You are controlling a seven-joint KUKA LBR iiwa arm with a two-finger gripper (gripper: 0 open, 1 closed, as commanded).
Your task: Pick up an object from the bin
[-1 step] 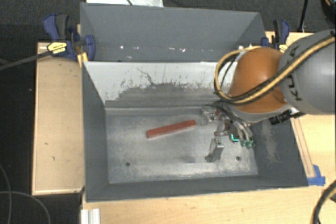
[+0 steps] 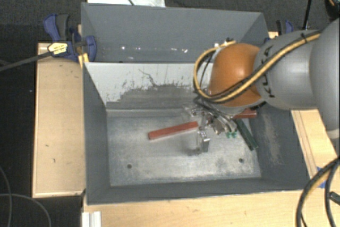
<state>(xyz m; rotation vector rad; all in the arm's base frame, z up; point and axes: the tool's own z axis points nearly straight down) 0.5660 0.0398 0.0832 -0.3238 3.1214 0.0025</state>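
- gripper (image 2: 202,142): low over the bin floor, a little right of centre. Open or closed, can't tell; the wrist hardware masks it. Nothing visibly gripped.
- Nearest thing: red-brown flat bar (image 2: 169,131), lying flat on the floor just left of the gripper. Its long axis runs left-right, with the right end slightly further back. That end runs in under the gripper hardware. Contact or not, can't tell.
- Handling, my read: the bar looks rigid, thin and light, probably a wood or plastic strip. It shouldn't deform and isn't fragile. It lies flat on smooth metal, so there's little height to grab and it will likely skid if nudged end-on.
- Where to grip: across the narrow width, square to the long axis. Mid-length is best for balance. A grip at the right end will probably let it pivot and droop on lift.
- Right of the gripper: small green bit (image 2: 230,135), then a slim dark green stick (image 2: 246,135), angled, its upper end under the arm. It looks equally stiff but thinner, so a harder grab.
- Red piece (image 2: 247,113) just under the orange cover (image 2: 234,76), mostly hidden, can't identify it.
- bin (image 2: 159,167): scuffed grey metal floor, sloped walls, no heap.
- Status, my read: no pick made yet.
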